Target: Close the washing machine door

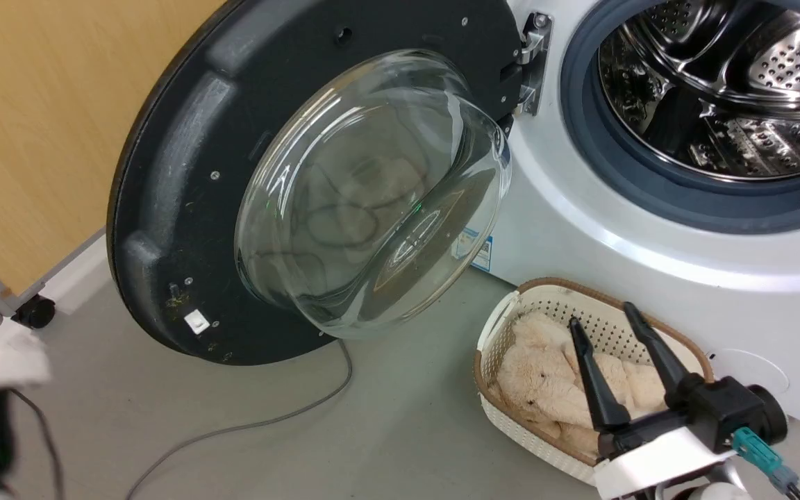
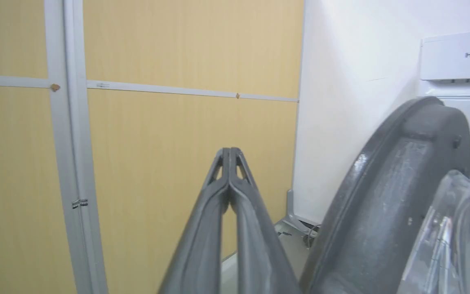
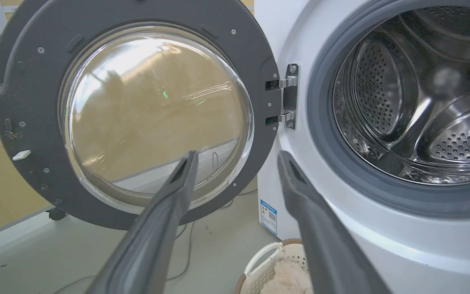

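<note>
Your washing machine door (image 1: pixel 317 187) stands swung wide open on its metal hinge (image 1: pixel 534 62), out to the left of the washing machine (image 1: pixel 580 229), with the clear glass bowl bulging toward your head camera. The round opening is uncovered, so you see the grey gasket (image 1: pixel 580 118) and the perforated steel drum (image 1: pixel 726 83). Your right end effector (image 1: pixel 601 316) has its fingers spread apart and holds nothing. It hangs over the cream basket (image 1: pixel 511 326) of plush toys (image 1: pixel 532 382) at the foot of the machine. Your left end effector (image 2: pixel 230 153) has its fingers pressed together, empty, pointing at the wood-panel wall (image 2: pixel 157 130). The door's black rim is just beside it, and you cannot tell whether they touch. A grey cable (image 1: pixel 268 417) trails across the floor (image 1: pixel 386 430) under the door.
</note>
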